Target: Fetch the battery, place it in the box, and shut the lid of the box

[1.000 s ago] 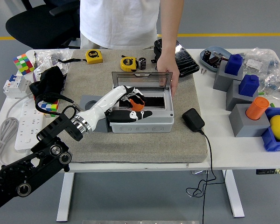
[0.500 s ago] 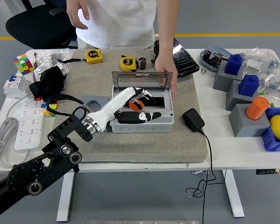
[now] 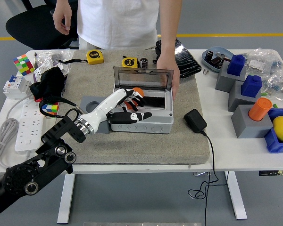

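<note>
A grey box (image 3: 141, 123) stands on a grey mat, its clear lid (image 3: 142, 78) raised upright at the back. My left hand (image 3: 134, 103) reaches in from the lower left and hovers over the box's open left part, fingers spread and holding an orange cylinder. A small black cylindrical battery (image 3: 144, 63) stands on the mat behind the box, beside a yellow tape measure (image 3: 129, 63). A person's hand (image 3: 170, 75) rests on the lid's right edge. My right arm is out of view.
A black charger (image 3: 195, 120) with its cable lies right of the box. A power strip (image 3: 26, 126), a black pouch (image 3: 49, 82) and cube puzzles are at the left. Grey and blue blocks (image 3: 238, 80), an orange cylinder (image 3: 260, 109) and a blue bin (image 3: 278, 141) stand at the right.
My left hand lowered a little and shifted toward the box's back left, still holding the orange cylinder. The lid stands slightly more upright. The person's other arm dropped to their side.
</note>
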Controlling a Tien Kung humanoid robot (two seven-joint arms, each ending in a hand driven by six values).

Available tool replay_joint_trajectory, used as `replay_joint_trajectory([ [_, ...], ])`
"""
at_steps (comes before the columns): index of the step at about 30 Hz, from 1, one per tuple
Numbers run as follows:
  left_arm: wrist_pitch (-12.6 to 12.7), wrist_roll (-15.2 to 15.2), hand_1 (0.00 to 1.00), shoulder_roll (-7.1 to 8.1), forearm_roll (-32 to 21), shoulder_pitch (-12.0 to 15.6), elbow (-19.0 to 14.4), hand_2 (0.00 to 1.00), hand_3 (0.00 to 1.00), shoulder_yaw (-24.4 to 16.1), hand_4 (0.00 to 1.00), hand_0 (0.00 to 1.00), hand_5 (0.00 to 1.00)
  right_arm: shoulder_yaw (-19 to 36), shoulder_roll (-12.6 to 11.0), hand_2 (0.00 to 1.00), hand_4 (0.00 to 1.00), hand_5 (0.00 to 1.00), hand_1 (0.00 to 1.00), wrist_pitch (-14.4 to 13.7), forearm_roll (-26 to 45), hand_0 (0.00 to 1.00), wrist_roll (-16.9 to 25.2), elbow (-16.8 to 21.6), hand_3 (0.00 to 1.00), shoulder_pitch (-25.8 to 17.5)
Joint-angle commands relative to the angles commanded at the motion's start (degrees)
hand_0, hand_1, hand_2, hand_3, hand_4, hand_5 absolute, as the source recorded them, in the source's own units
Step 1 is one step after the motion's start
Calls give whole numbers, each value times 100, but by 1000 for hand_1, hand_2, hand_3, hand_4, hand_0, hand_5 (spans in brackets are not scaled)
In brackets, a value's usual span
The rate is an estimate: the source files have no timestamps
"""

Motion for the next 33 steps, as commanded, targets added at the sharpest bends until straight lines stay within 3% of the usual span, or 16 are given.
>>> replay_joint_trajectory([
  [9, 12, -45, 605, 199, 21, 160, -29, 586, 565, -288, 911, 426, 538, 59, -7, 657, 969, 473, 625, -8, -3, 576, 2, -4, 566, -46],
  [22, -4, -48, 602, 239, 151, 230, 177, 583, 565, -683, 907, 418, 537, 87, 18, 657, 969, 472, 625, -1, -12, 576, 15, 2, 565, -69],
  [27, -16, -34, 601, 253, 227, 267, 161, 582, 564, -956, 905, 409, 536, 91, 24, 657, 969, 472, 624, 4, -12, 576, 16, 2, 565, -67],
  [33, -21, -29, 594, 236, 227, 250, 113, 578, 563, -976, 901, 402, 535, 108, 29, 657, 969, 470, 624, 4, -14, 576, 19, 2, 565, -65],
])
